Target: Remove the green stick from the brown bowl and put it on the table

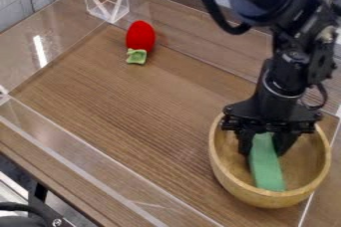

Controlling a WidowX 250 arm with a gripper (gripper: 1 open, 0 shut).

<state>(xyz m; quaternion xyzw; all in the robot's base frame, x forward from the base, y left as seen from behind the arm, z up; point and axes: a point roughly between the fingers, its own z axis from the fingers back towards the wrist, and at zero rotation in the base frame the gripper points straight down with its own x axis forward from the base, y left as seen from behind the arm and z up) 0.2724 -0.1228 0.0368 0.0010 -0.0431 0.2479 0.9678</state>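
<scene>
The green stick lies slanted inside the brown bowl at the right front of the table, with its upper end under my hand. My gripper points straight down into the bowl. Its black fingers stand apart on either side of the stick's upper end, open, and I see no grip on it. The stick's top end is partly hidden by the gripper.
A red strawberry-like toy with a green end lies at the back middle. Clear acrylic walls run along the table's edges, and a small clear angled stand sits at the back left. The bowl sits close to the right wall.
</scene>
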